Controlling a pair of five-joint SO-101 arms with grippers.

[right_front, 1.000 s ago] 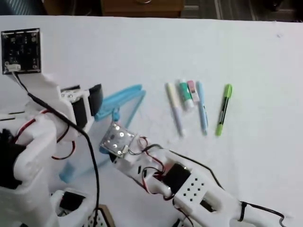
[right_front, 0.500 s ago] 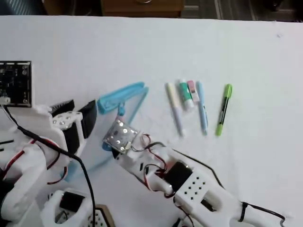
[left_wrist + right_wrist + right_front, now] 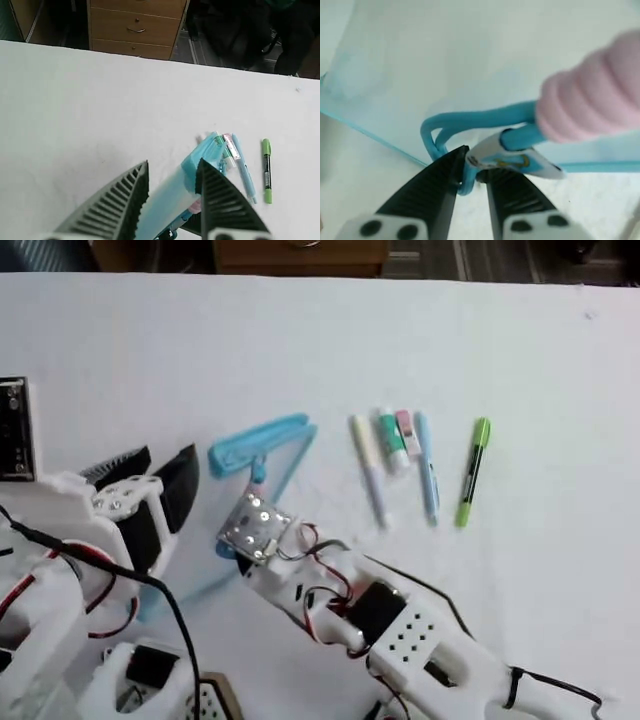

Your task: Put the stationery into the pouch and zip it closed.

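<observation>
A translucent blue pouch [image 3: 262,440] lies slanted at centre left of the white table. My right gripper [image 3: 473,169] is shut on the pouch's blue zipper pull cord [image 3: 470,120], beside a pink ribbed bead [image 3: 590,105] and a small tag. In the high view the right arm's wrist [image 3: 256,527] hangs over the pouch's middle. My left gripper [image 3: 152,476] stands open just left of the pouch [image 3: 172,192], holding nothing. To the right lie a pale yellow pen [image 3: 368,472], a green-white stick [image 3: 391,443], a pink piece [image 3: 405,428], a blue pen [image 3: 427,466] and a green marker [image 3: 472,472].
The right arm [image 3: 400,630] crosses the near right of the table, trailing a black cable. The left arm's white body [image 3: 60,580] takes up the near left corner. Wooden drawers [image 3: 135,30] stand beyond the table's far edge.
The left arm has drawn back to the left and toward the near edge, away from the pouch. The pouch's far end has shifted slightly right. The right arm has barely moved.
</observation>
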